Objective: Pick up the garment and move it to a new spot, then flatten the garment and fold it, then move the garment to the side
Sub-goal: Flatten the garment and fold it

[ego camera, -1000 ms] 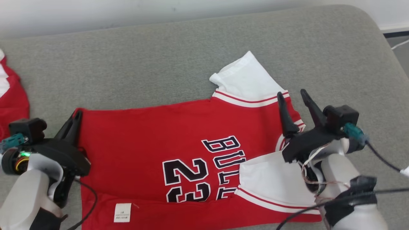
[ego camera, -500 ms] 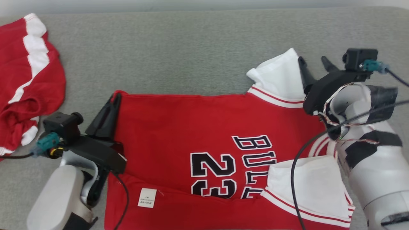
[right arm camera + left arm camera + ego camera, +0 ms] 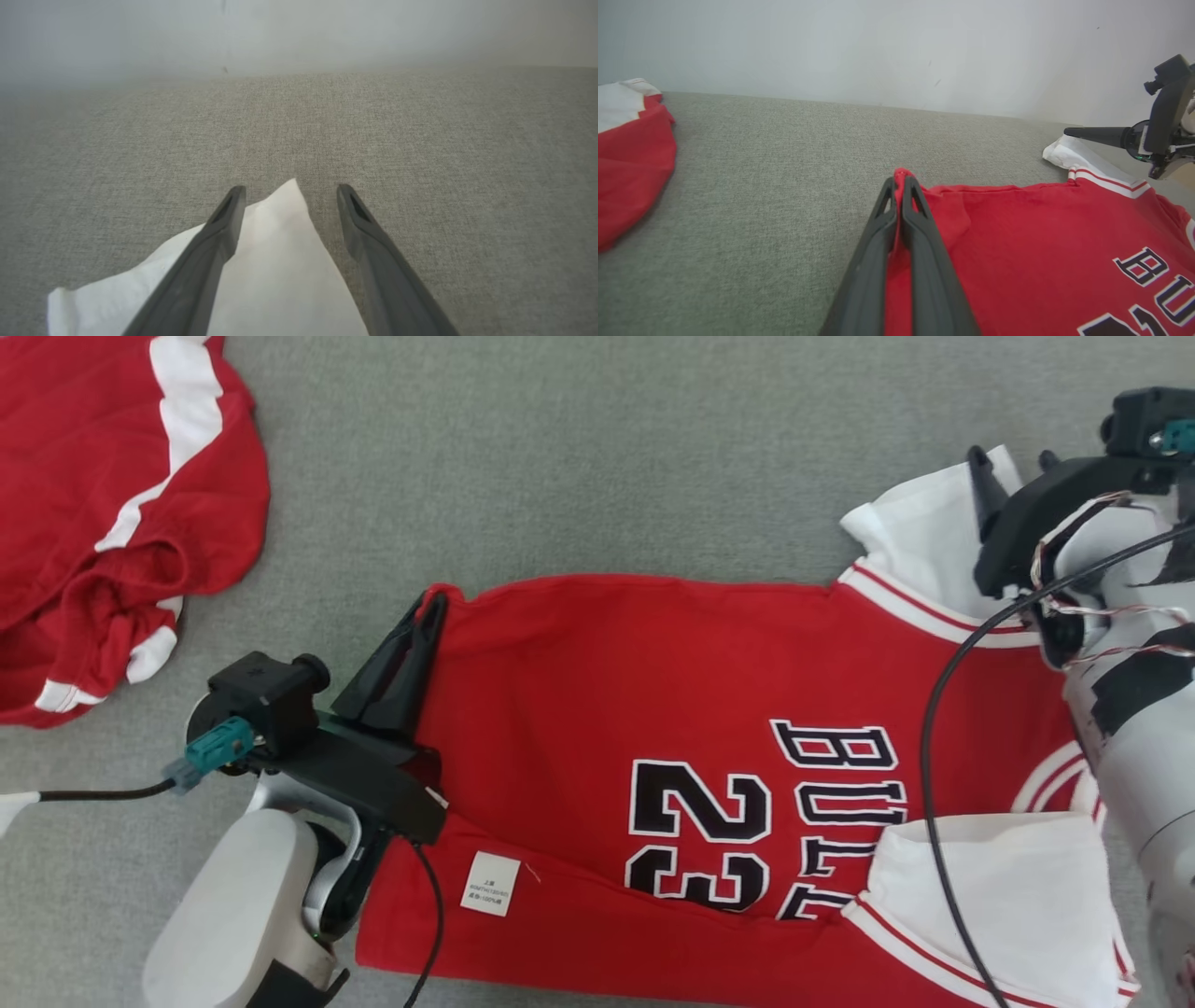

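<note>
At the hem corner of the red jersey (image 3: 653, 691), the left gripper (image 3: 431, 607) grips the fabric; the right gripper (image 3: 289, 189), jaws apart, straddles its white sleeve (image 3: 920, 537).

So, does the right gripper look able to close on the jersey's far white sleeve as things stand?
Probably yes. The right gripper is open, its jaws astride the tip of the white sleeve, which lies on the grey cushion with nothing in between. Whether it sits low enough to pinch cloth can't be told.
</note>
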{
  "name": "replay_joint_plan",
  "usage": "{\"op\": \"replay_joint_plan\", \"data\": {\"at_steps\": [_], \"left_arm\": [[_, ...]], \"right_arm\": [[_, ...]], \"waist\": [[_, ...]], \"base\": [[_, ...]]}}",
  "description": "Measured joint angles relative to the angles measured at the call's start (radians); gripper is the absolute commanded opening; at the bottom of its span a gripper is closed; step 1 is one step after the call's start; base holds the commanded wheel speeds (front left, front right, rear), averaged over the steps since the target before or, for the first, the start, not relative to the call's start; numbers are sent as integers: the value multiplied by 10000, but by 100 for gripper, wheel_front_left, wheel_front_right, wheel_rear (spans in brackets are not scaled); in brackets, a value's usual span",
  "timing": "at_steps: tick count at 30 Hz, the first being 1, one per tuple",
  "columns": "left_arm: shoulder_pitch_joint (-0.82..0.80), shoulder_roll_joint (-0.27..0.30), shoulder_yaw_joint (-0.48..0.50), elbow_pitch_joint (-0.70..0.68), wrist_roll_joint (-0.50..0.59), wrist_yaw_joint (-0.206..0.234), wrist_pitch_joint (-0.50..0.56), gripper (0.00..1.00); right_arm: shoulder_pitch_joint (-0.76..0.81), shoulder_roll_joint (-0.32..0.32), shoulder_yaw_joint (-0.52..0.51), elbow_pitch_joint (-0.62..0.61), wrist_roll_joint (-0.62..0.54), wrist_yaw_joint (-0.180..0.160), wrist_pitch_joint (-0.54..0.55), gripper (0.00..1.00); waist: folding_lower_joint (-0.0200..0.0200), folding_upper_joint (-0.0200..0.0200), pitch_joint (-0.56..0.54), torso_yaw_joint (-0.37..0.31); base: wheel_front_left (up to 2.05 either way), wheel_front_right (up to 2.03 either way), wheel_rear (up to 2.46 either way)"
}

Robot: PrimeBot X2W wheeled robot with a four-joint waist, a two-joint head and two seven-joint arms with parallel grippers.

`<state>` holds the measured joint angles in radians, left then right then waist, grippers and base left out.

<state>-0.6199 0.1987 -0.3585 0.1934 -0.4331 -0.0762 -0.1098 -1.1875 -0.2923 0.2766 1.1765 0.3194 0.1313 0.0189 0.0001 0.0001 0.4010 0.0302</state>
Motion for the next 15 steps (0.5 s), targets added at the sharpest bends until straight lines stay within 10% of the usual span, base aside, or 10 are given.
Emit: {"op": "replay_joint_plan", "data": {"at_steps": [4,7,15], "left_arm": [[-172,-136,-150,-50,25,0,-4,0],[-203,-180,-217,-23,36,2,-56,0],[-153,-92,-128,203,-25,35,-249,0]], "right_arm": [[-367,-215,-71,497,-127,0,-8,100],[-465,-221,-123,755,-201,0,73,0],[-545,-35,-15,899,-305,0,-548,0]], "waist": [[0,0,292,258],[0,0,453,425],[0,0,419,386]], "base": [[0,0,0],[0,0,0],[0,0,0]]}}
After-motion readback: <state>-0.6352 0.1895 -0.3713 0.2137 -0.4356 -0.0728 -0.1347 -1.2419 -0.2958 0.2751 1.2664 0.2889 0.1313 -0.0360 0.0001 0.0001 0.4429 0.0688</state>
